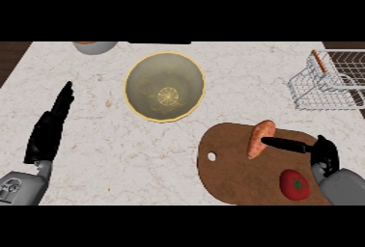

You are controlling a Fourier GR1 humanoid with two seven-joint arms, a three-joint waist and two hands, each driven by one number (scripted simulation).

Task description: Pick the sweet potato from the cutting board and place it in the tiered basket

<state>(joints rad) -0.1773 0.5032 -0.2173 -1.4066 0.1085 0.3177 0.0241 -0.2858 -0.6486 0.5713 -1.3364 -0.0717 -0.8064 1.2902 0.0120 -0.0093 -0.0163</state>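
My right hand (314,147) reaches with straight fingers touching the sweet potato (259,138), which lies on the cutting board (235,178). A tomato (294,185) sits near my wrist. Basket (321,87) at far right, bowl (164,87) centre. Left hand (50,130) is held open above the tabletop (100,140).

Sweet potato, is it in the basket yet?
No, the sweet potato lies on the cutting board, apart from the basket.
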